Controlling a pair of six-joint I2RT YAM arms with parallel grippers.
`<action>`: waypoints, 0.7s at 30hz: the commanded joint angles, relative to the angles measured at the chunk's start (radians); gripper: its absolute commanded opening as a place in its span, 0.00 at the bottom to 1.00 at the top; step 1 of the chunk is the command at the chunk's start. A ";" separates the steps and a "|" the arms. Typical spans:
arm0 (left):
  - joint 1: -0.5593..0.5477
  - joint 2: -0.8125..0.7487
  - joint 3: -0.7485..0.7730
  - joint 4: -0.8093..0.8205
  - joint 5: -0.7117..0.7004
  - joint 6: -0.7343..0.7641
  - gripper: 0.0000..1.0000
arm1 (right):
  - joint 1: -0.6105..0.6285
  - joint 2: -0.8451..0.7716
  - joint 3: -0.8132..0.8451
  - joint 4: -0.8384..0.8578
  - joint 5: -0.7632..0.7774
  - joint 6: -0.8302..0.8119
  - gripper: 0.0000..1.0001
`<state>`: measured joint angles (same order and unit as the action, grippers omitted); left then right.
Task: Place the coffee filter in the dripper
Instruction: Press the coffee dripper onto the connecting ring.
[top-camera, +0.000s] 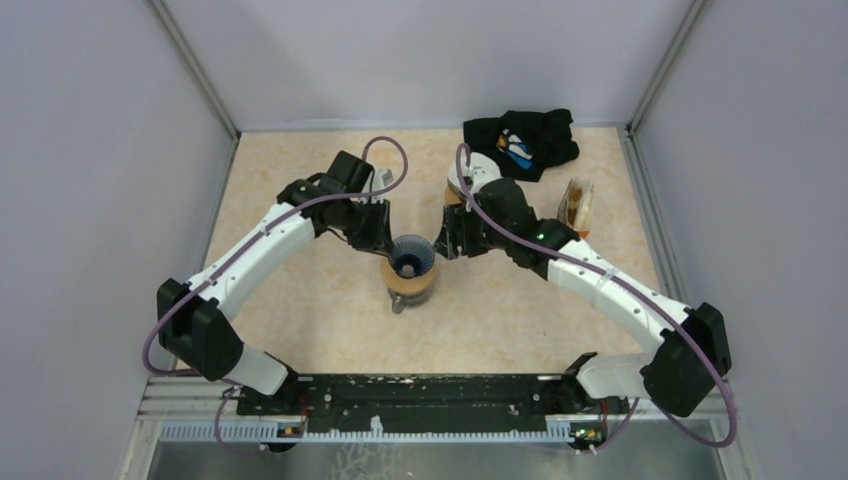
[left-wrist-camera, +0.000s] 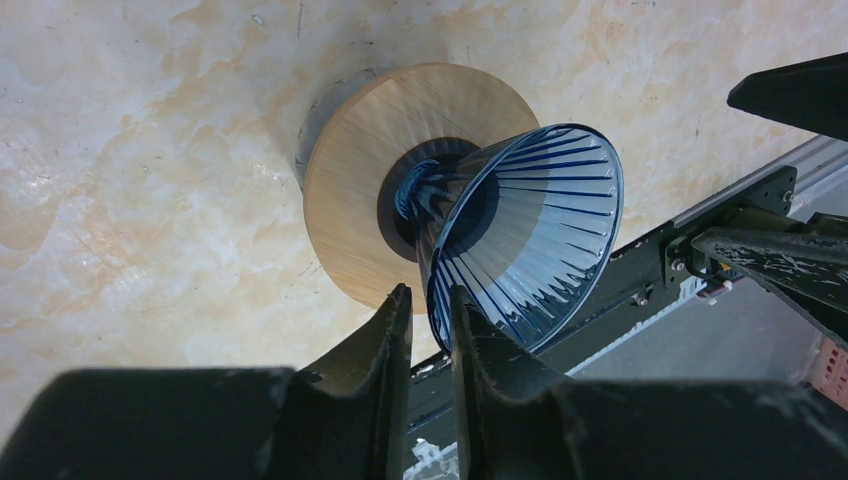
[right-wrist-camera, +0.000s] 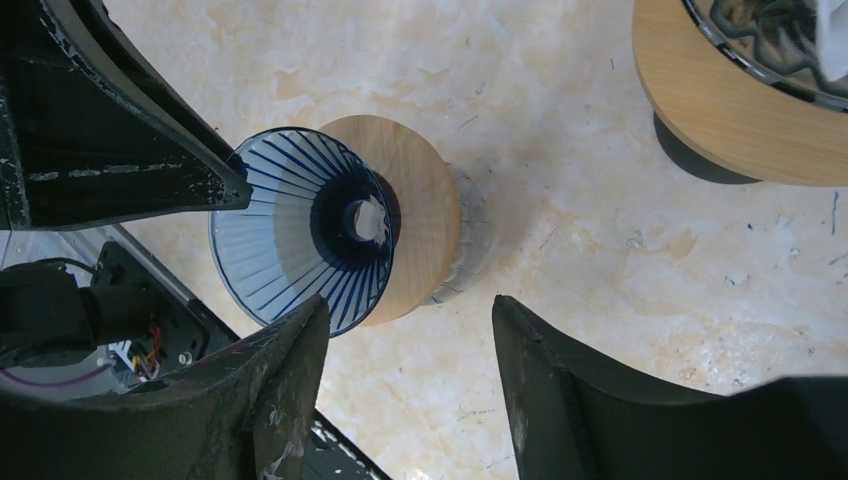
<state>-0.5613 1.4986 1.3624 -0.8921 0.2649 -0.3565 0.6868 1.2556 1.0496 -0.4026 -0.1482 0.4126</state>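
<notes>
The dripper (top-camera: 411, 258) is a blue ribbed glass cone with a wooden collar (left-wrist-camera: 360, 180), standing on a glass carafe at the table's middle. My left gripper (top-camera: 385, 240) is slightly open around the cone's left rim, one finger inside and one outside (left-wrist-camera: 430, 310). My right gripper (top-camera: 448, 243) is open and empty just right of the dripper (right-wrist-camera: 290, 230), its fingertips (right-wrist-camera: 300, 330) beside the rim. A small white patch shows at the cone's bottom hole (right-wrist-camera: 368, 220). White filter paper (right-wrist-camera: 830, 20) sits in a second wooden-collared holder behind my right arm (top-camera: 482, 170).
A black cloth (top-camera: 520, 140) lies at the back right. A small brown-filled clear holder (top-camera: 577, 205) stands right of my right arm. Grey walls close in the table on three sides. A black rail (top-camera: 420, 395) runs along the near edge.
</notes>
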 joint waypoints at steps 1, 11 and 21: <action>-0.005 -0.033 -0.035 0.024 -0.007 -0.014 0.25 | 0.014 0.027 0.059 0.071 -0.035 0.023 0.59; -0.005 -0.047 -0.092 0.038 -0.003 -0.024 0.19 | 0.026 0.094 0.069 0.097 -0.063 0.030 0.45; -0.005 -0.044 -0.082 0.038 -0.004 -0.021 0.18 | 0.030 0.090 0.090 0.105 -0.063 0.041 0.41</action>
<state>-0.5613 1.4807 1.2762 -0.8677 0.2607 -0.3737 0.7052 1.3731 1.0698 -0.3603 -0.1993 0.4400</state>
